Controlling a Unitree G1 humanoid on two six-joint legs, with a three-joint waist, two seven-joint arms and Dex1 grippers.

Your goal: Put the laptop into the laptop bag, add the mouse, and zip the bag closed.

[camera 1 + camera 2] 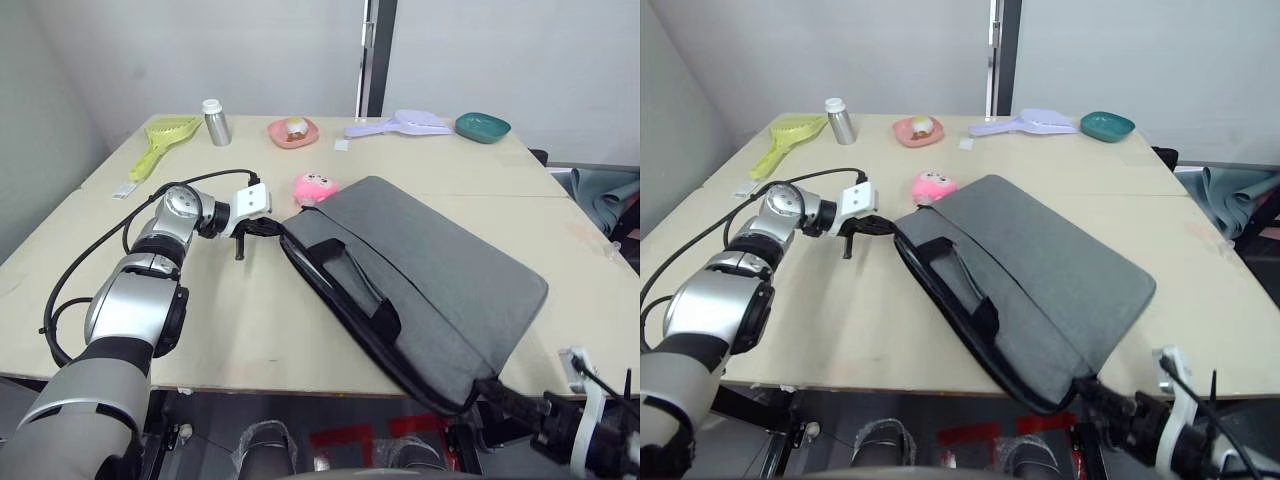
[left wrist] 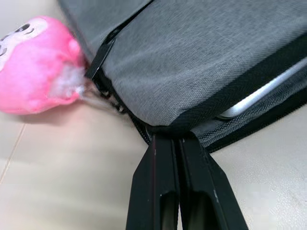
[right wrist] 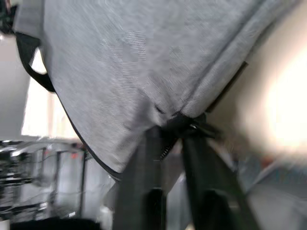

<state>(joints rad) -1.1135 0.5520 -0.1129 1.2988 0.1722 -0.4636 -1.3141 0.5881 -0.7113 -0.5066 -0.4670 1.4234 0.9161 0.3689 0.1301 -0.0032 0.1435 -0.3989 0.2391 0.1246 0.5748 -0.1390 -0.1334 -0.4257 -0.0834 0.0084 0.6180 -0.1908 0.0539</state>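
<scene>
Mostly hidden laptop [image 2: 261,93] inside laptop bag [image 1: 440,270], left gripper [image 2: 168,136] and right gripper [image 3: 175,125] each clamping a bag corner

beige table [image 1: 250,330], laptop bag [image 1: 440,270], pink plush toy [image 1: 315,187]

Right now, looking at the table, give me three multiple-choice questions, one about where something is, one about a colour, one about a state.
1. The pink plush toy lies: A by the dark grey fabric laptop bag's short left side; B on the bag; C in the teal bowl.
2. The small plate is: A blue; B pink; C black.
3. The left tool is: A open wide; B shut at the bag's edge; C holding the bottle.

A: it touches that side. B: pink rim. B: fingers pinched together there.
</scene>
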